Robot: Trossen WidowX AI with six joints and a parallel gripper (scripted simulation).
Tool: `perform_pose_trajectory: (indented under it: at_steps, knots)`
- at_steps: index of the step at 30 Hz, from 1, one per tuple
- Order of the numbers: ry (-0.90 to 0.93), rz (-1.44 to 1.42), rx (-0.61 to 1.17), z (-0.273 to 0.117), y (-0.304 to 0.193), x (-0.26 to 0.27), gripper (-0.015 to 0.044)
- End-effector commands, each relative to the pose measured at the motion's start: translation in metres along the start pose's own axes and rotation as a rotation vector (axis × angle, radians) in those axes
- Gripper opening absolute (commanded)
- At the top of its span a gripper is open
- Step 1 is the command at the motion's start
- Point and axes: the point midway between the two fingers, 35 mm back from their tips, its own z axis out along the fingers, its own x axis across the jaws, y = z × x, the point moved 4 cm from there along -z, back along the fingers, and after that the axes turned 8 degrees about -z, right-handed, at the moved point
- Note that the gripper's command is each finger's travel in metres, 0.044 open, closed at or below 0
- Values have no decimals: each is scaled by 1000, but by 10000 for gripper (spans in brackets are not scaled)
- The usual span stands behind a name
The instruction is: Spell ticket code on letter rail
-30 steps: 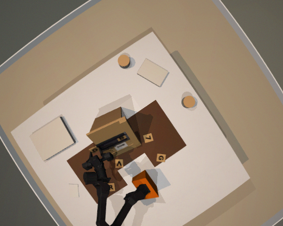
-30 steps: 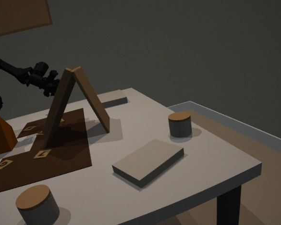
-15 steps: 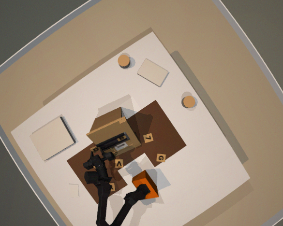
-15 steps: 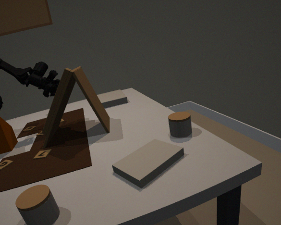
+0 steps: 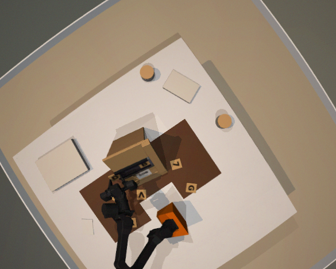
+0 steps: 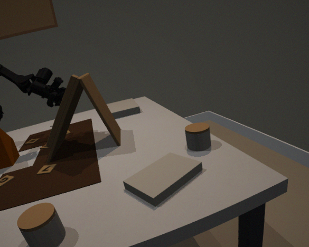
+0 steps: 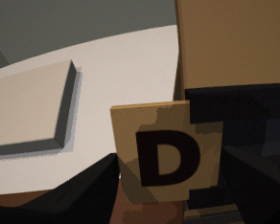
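Wrist view: the fingers grasp the D tile [image 5: 114, 177] [image 7: 165, 160], upright at the end of the dark rail [image 5: 133, 168] [image 7: 237, 106]. Its right edge overlaps the rail opening. Top view: the B tile [image 5: 144, 164] sits in the rail; the V tile [image 5: 141, 195] lies on the brown mat [image 5: 201, 162] [image 6: 77, 180].

I can't tell a kitchen from a workroom here: a pale counter [image 5: 248, 202] [image 6: 228, 196] carries two grey jars [image 5: 147, 72] [image 6: 198, 136] with wooden lids, beside a brown mat [image 5: 198, 156] [image 6: 77, 175], with a plain dark wall [image 6: 202, 53] behind.
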Motion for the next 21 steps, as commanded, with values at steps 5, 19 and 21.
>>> perform_pose_trajectory:
  at_steps: [5, 19, 21]
  knots:
    - [1, -5, 0, 0, -1, -5, 0]
    - [1, -5, 0, 0, -2, -12, 0]
    - [1, -5, 0, 0, -2, -13, 0]
